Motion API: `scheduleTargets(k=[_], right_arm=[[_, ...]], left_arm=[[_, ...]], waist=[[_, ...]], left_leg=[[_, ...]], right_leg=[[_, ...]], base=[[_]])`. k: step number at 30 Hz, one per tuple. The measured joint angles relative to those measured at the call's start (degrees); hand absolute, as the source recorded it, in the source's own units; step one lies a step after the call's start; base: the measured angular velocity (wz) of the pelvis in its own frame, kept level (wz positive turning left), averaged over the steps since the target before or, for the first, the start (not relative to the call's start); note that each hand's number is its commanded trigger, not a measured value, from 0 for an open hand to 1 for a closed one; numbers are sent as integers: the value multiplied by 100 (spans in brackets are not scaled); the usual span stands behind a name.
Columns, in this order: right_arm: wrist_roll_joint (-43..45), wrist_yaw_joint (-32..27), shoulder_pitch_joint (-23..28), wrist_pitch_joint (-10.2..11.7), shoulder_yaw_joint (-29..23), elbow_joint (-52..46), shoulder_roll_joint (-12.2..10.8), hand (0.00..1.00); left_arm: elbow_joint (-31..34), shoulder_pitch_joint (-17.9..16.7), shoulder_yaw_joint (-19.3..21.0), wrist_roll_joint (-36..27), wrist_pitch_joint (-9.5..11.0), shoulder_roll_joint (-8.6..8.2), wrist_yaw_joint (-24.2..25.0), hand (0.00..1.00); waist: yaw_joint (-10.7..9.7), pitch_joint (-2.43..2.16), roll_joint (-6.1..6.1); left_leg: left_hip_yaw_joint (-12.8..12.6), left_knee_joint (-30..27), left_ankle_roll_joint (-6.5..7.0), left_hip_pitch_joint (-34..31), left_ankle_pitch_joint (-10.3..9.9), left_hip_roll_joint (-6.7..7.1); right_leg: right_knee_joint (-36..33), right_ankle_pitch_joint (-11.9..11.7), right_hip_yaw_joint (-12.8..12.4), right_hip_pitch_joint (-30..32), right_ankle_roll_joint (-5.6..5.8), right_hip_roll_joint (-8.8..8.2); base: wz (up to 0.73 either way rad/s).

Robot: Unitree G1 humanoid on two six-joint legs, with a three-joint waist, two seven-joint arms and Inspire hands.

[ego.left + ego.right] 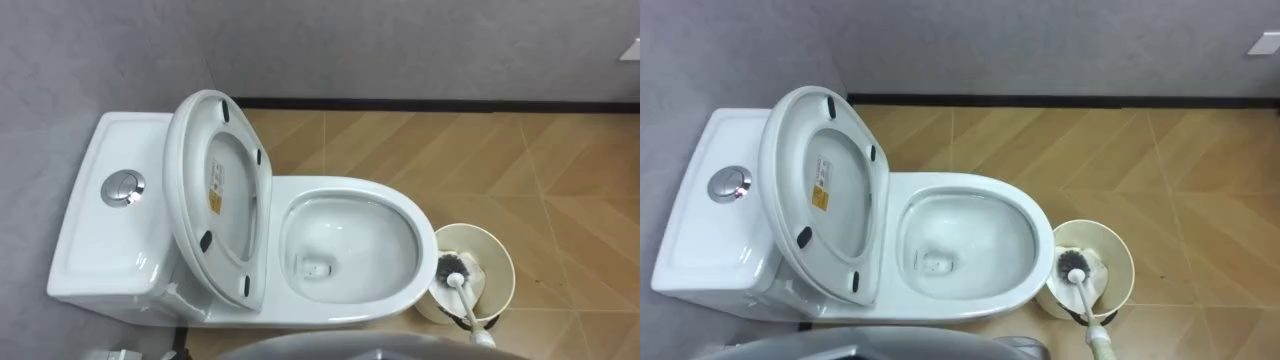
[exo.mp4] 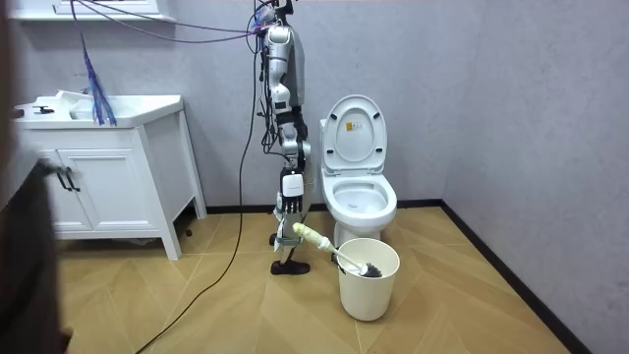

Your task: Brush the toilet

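Toilet brush (image 1: 460, 292) head-down in bucket (image 1: 495, 250), handle slanting up toward robot, right hand (image 2: 292, 187) seemingly clear, grip cannot tell.

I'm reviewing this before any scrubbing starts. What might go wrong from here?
1. The brush leans in the bucket with its handle over the rim; lifting it at a slant may tip the bucket.
2. The bucket stands on the wooden floor beside the toilet bowl, so the brush may drip on the way across.
3. The raised seat stands close over the bowl; a knock from the handle may drop it.
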State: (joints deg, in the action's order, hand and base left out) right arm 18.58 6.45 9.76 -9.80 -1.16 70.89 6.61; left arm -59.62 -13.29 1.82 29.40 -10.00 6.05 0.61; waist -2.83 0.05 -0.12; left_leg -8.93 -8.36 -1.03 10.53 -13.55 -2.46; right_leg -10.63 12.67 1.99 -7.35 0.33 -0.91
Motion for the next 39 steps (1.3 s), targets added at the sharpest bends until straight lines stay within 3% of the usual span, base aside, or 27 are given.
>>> scheduleTargets(k=[10, 20, 30, 34, 38, 39], right_arm=[[-11, -59, -69, 47, -6, 55, 8, 0], [-6, -680, -9, 138, -18, -213, 10, 0], [-198, -1797, -79, 786, -307, -939, 15, 0], [-512, -2008, -140, 1009, -352, -954, 11, 0], [-736, -2185, -205, 1236, -418, -993, 12, 0], [-787, -2228, -208, 1298, -417, -994, 12, 0]], left_arm=[[-9, -8, 4, -4, 1, -1, 1, 0], [-4, 3, 11, -65, 42, 54, -12, 0], [13, 100, -25, -57, 314, 53, -277, 0], [18, 135, -25, -50, 430, 77, -299, 0], [17, 184, -23, -304, 586, 85, -422, 0], [17, 205, -24, -375, 644, 86, -449, 0]], waist=[[0, 4, -9], [0, 20, -46], [-1, 5, -16], [8, 5, -6], [1, -34, 64], [1, -21, 73]], left_leg=[[16, -37, -1, 33, 1, 4], [-24, -23, 0, 44, 1, 4], [-23, -52, 6, -261, -2, 2], [-16, -96, 5, -310, -1, 4], [11, -101, 5, -438, -1, 2], [26, -101, 5, -467, -1, 3]], right_leg=[[8, 0, -5, -47, 0, -8], [1, 9, -37, -46, 6, -2], [-11, -32, -25, 254, 1, 2], [14, -35, -30, 268, 0, -2], [6, -40, -6, 350, -4, -2], [8, -42, 14, 361, -6, -3]], base=[[0], [0], [0], [0], [1], [8]])
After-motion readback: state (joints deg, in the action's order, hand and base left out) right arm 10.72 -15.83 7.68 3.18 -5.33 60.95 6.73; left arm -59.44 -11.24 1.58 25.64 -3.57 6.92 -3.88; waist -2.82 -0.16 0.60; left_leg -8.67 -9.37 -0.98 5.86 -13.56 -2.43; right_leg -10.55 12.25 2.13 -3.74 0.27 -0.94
